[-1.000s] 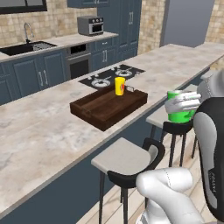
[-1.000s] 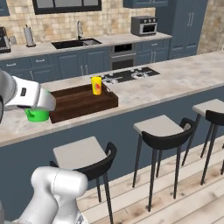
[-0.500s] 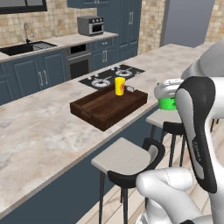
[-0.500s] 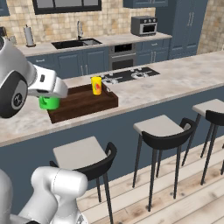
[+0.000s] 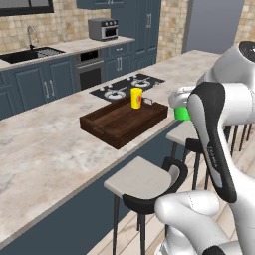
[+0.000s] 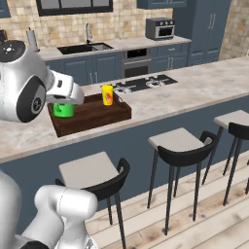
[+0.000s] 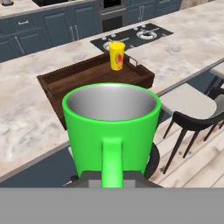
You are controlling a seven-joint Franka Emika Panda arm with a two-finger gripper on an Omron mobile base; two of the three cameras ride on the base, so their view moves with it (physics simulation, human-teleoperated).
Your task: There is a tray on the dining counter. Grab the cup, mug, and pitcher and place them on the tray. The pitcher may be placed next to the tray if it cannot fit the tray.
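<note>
Dining counter (image 5: 45, 144): long beige stone top, ahead of and below the jaws.
Tray (image 7: 57, 83): dark wood, flat on the counter, beyond the jaws.
Mug (image 7: 111, 127): green, upright, handle toward the hand, off the counter.
Cup (image 7: 116, 55): yellow, apparently standing at the tray's far end.
Gripper (image 6: 63, 92): jaws clamped on the mug.

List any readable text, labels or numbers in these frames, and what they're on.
No readable text anywhere.
Cup: a red-orange picture on its side, no letters legible.
Robot arm: faint dark marking along the link, too small to read.
Mug, tray, countertop oven: no lettering visible.
</note>
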